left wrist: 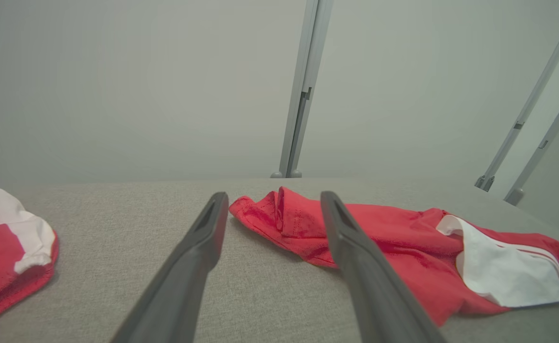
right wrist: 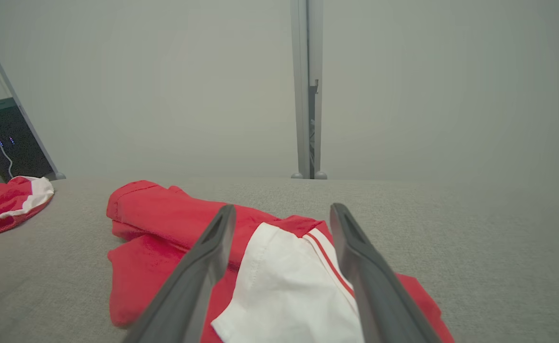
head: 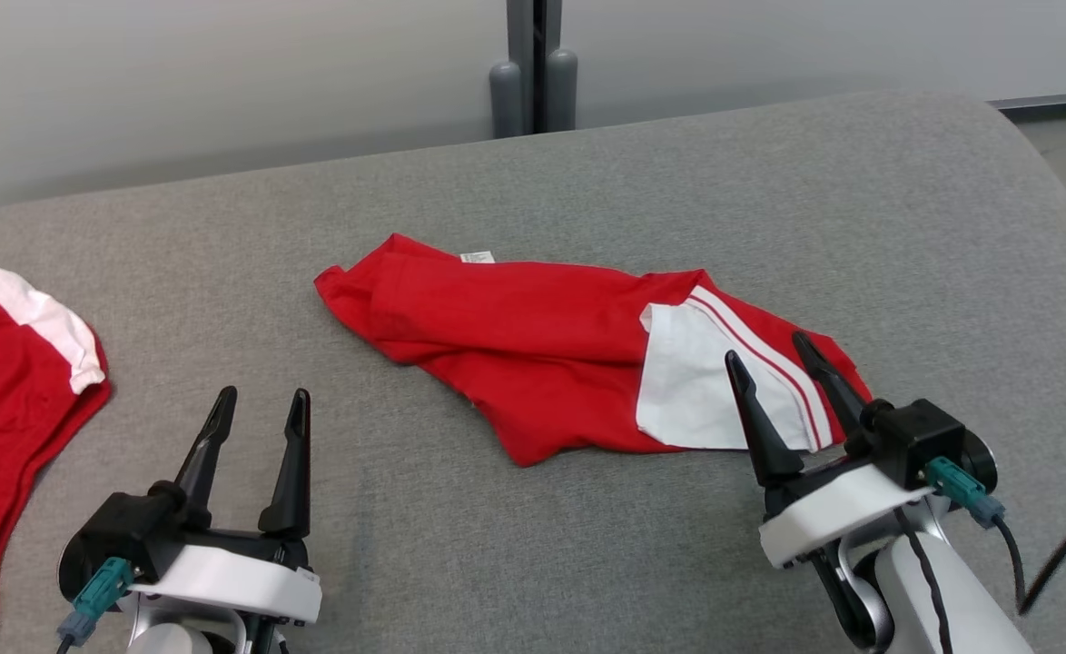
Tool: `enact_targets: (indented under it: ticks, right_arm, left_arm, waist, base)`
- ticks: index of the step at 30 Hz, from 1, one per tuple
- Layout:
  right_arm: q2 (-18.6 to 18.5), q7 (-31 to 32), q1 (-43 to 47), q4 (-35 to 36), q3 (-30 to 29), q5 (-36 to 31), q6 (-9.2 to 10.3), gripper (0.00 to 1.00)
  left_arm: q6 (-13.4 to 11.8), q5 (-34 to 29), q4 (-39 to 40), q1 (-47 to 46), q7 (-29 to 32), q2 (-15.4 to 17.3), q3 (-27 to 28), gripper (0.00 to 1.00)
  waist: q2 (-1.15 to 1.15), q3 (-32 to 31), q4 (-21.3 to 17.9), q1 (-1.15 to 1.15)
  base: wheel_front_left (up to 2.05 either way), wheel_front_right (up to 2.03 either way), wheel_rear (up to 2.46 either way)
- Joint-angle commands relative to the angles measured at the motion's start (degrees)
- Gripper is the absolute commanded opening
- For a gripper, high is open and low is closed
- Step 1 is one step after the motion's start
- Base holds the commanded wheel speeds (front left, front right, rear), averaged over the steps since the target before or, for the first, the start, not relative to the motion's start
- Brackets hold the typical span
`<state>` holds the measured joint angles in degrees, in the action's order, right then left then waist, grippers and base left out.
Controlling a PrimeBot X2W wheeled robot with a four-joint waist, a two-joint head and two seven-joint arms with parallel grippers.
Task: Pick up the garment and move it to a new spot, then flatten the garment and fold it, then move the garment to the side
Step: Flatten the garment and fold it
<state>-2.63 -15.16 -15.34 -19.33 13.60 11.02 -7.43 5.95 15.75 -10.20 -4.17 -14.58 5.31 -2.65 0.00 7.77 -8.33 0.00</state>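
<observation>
Both of my grippers stand with their fingers spread wide and nothing between them. My left gripper [head: 265,393] hangs over the bare grey cushion [head: 587,182], short of the red garment [head: 533,345] and pointing toward its bunched left end. My right gripper [head: 767,348] reaches over the garment's right end, its fingers straddling the white panel [head: 687,391] with its red stripes; whether the tips touch the cloth I cannot tell. The garment lies crumpled lengthwise across the middle of the cushion, a small white label [head: 477,257] showing at its far edge. A second red-and-white garment [head: 6,381] lies well apart at my far left. Behind the cushion a grey post [head: 533,82] stands against a pale wall
</observation>
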Motion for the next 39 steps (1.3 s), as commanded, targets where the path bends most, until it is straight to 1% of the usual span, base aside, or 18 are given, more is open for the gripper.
enact_targets:
  ticks: [1, 8, 12, 17, 22, 26, 27, 28, 29, 33, 39]
  right_arm:
    - [-0.49, -0.08, -1.99, -1.81, 0.24, -0.31, -0.11, 1.00]
    - [-0.46, 0.08, -11.23, -13.99, 0.79, -1.40, -0.11, 1.00]
    - [-0.48, 0.31, -15.81, -20.36, 1.03, -0.77, -0.11, 1.00]
    - [-0.44, 0.91, -20.43, -28.37, -0.60, -0.88, -0.11, 1.00]
    - [-0.49, 0.95, -23.04, -34.26, -0.97, -0.09, -0.11, 1.00]
    - [-0.48, 0.32, -23.32, -36.37, -1.11, 0.67, -0.11, 1.00]
    - [-0.48, 0.26, -23.10, -36.53, -1.03, 0.93, -0.11, 0.92]
    - [-0.48, 0.21, -22.82, -36.58, -0.90, 1.32, -0.11, 0.44]
    - [-0.48, 0.00, -22.06, -36.75, -0.31, 2.17, -0.11, 0.00]
    - [-0.47, -0.17, -21.53, -36.33, 0.17, 3.20, -0.11, 0.00]
    - [-0.46, -0.17, -18.13, -29.76, -1.13, 3.55, -0.11, 0.00]
  left_arm:
    - [0.11, 0.32, -0.32, -1.20, -0.10, 0.65, -0.05, 1.00]
    - [0.64, 1.13, -1.28, -3.51, -0.35, 1.01, -0.95, 1.00]
    - [0.94, 1.47, -1.72, -4.58, -0.49, 1.49, -1.25, 1.00]
    - [1.08, 2.03, -2.17, -5.84, -0.54, 2.04, -1.28, 1.00]
    - [1.17, 2.17, -2.80, -6.33, -0.55, 2.03, -1.54, 1.00]
    - [1.22, 2.07, -3.03, -6.17, -0.58, 1.85, -1.15, 1.00]
    - [1.23, 2.00, -3.01, -5.96, -0.58, 1.80, -0.99, 1.00]
    - [1.24, 1.91, -3.00, -5.78, -0.58, 1.75, -0.88, 1.00]
    - [1.26, 1.68, -2.98, -5.41, -0.59, 1.64, -0.72, 1.00]
    - [1.31, 1.31, -3.07, -4.77, -0.59, 1.51, -0.66, 1.00]
    - [1.31, 0.94, -3.26, -4.29, -0.60, 1.22, -0.28, 1.00]
  waist:
    - [0.00, 1.35, 1.36, 0.00]
    - [0.00, 4.14, 5.17, 0.00]
    - [0.00, 5.69, 7.23, 0.00]
    - [0.00, 7.05, 9.07, 0.00]
    - [0.00, 7.21, 9.86, 0.00]
    - [0.00, 6.39, 9.62, 0.00]
    - [0.00, 6.11, 9.45, 0.00]
    - [0.00, 5.83, 9.25, 0.00]
    - [0.00, 5.24, 8.77, 0.00]
    - [0.00, 4.14, 7.87, 0.00]
    - [0.00, 2.34, 6.67, 0.00]
  base:
    - [0.00, 0.00, 0.00]
    - [0.00, 0.00, 0.00]
    - [0.00, 0.00, 0.00]
    - [0.00, 0.00, 0.00]
    - [0.00, 0.00, 0.00]
    - [0.00, 0.00, 0.00]
    - [0.00, 0.00, 0.00]
    - [0.00, 0.00, 0.00]
    - [0.00, 0.00, 0.00]
    - [0.00, 0.00, 0.00]
    - [0.00, 0.00, 0.00]
